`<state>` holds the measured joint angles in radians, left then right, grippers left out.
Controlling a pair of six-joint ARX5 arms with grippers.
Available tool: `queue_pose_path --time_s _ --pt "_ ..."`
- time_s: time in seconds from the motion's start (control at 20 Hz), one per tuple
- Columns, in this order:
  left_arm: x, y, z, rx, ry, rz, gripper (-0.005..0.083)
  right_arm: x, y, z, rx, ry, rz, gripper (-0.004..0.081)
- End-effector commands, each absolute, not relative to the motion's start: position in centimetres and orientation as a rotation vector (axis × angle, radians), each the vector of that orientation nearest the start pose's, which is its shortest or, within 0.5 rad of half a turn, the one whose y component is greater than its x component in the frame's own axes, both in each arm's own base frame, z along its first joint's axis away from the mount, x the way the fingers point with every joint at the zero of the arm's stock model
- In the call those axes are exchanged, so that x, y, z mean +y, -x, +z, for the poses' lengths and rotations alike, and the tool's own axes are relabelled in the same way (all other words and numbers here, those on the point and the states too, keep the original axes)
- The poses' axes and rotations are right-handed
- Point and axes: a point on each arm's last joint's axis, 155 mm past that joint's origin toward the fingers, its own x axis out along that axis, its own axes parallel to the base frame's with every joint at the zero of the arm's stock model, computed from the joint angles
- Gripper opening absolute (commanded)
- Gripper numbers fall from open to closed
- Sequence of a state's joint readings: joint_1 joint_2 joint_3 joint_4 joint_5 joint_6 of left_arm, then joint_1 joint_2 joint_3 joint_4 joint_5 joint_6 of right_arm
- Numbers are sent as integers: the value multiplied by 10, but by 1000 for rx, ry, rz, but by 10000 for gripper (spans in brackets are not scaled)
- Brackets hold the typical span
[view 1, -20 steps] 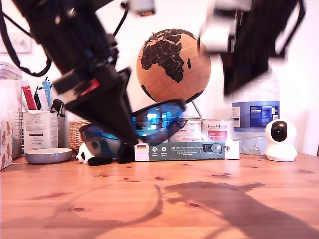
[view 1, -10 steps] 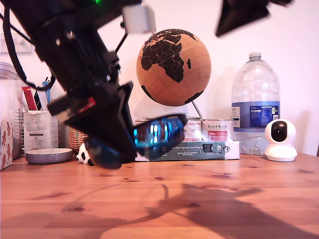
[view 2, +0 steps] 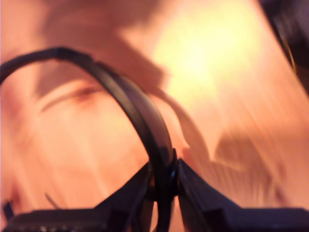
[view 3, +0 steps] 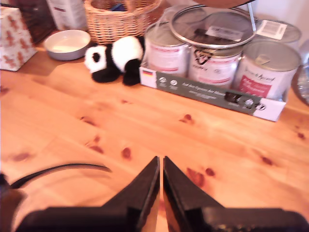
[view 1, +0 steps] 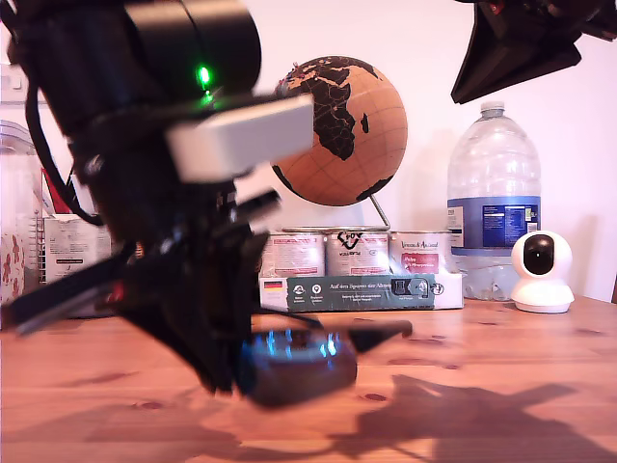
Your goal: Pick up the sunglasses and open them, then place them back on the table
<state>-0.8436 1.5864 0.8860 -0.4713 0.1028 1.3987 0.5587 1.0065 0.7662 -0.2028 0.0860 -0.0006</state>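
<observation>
The sunglasses (view 1: 294,362), black-framed with a glint of blue lens, hang low just above the table (view 1: 511,342) at the exterior view's left centre, one slim arm sticking out towards that view's right. My first gripper (view 1: 236,371) is shut on them. In the first wrist view its fingers (view 2: 193,193) pinch the curved black frame of the sunglasses (view 2: 120,92) over the blurred table (view 2: 217,72). My second gripper (view 1: 468,87) hangs high at the exterior view's upper right. It is shut (view 3: 161,179) on nothing, above the bare table (view 3: 217,140), with an arm of the sunglasses (view 3: 63,168) curving nearby.
Along the back stand a globe (view 1: 337,130), a water bottle (view 1: 494,212), a white camera (view 1: 542,270) and a boxed row of cans (view 3: 212,53). A panda toy (view 3: 113,58), a basket (view 3: 120,17), a bowl (view 3: 67,43) and a patterned box (view 3: 17,34) are beside them.
My first arm has come down and towards the exterior camera, bringing the sunglasses from in front of the cans to just above the table. My second arm has risen to the upper right.
</observation>
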Motion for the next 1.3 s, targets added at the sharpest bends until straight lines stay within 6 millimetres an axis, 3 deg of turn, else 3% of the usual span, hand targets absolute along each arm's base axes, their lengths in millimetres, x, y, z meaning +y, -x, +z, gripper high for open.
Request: queue_pose_path --time_s 0.0,0.25,0.4,0.6,0.95,1.25 --pt "-271 -215 21 215 -1733 -1641 -9 176 -307 214 432 144 472 -10" --pt "-267 -219 19 -38 -1999 -1740 -7 181 -299 218 423 148 497 -10" --pt "-261 -221 11 -49 -2044 -1768 44 185 -296 216 428 153 509 -10" --pt "-259 -222 3 -59 -2079 -1794 46 190 -293 216 427 155 528 -10" --pt "-256 -225 3 -42 -2065 -1786 314 190 -293 216 428 154 532 -10" --pt "-262 -239 14 -22 -2060 -1685 345 194 -290 215 434 151 553 -10"
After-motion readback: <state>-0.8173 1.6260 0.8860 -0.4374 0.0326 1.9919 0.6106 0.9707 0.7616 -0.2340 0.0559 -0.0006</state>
